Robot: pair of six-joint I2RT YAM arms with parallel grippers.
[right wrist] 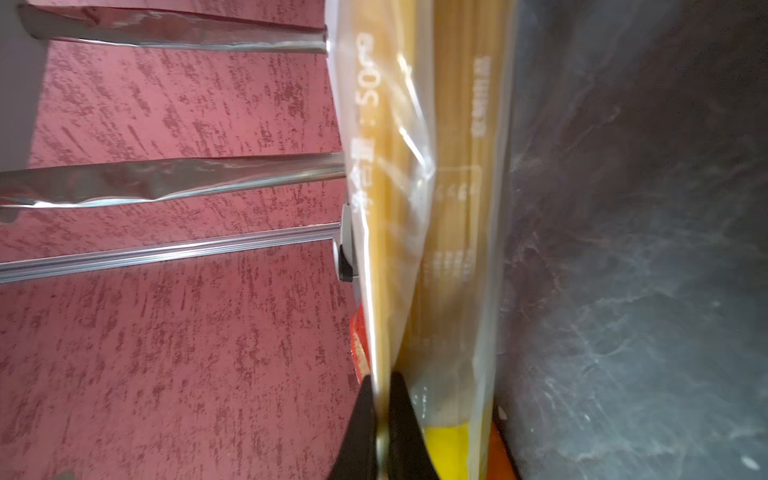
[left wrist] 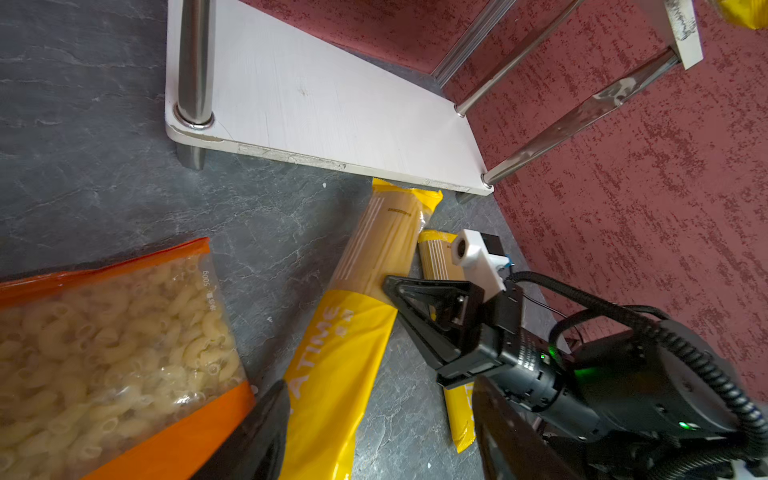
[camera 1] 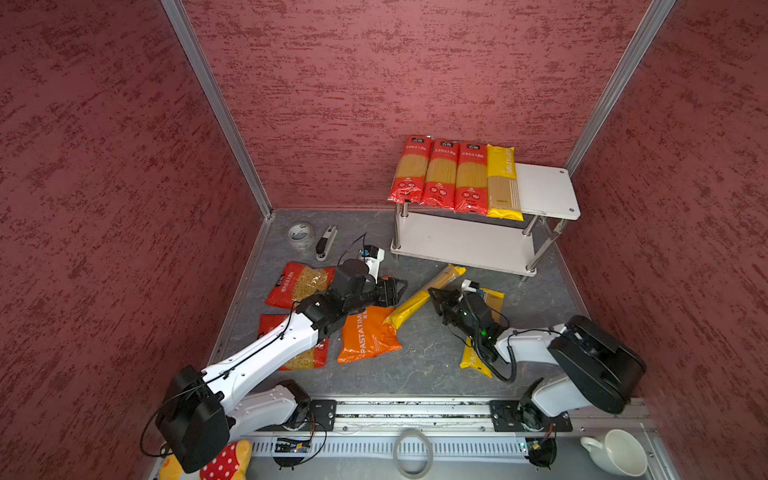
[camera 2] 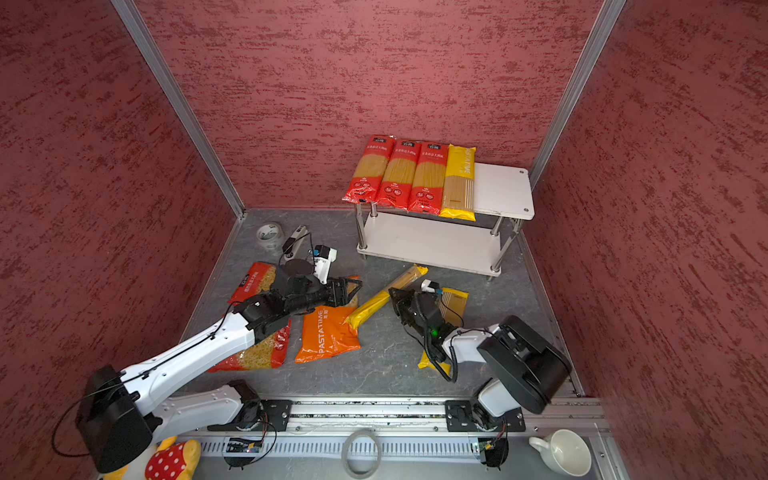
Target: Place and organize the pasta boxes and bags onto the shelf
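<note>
The right gripper [right wrist: 384, 419] pinches the film edge of a yellow pack [camera 1: 415, 301] lying slantwise between the orange pack [camera 1: 368, 336] and the shelf [camera 1: 544, 191]. The left gripper [camera 1: 400, 286] hovers nearby, jaws apart. 3 red packs [camera 1: 442, 174] and a second yellow pack [camera 1: 503, 183] lie on the top tier.

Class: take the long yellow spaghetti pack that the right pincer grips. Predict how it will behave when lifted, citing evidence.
The yellow spaghetti pack should be stiff lengthwise: straight strands fill it. The right pincer is shut on thin film at its side, so it may swing or slip. Gripped near mid-length, it will likely hang roughly level.
</note>
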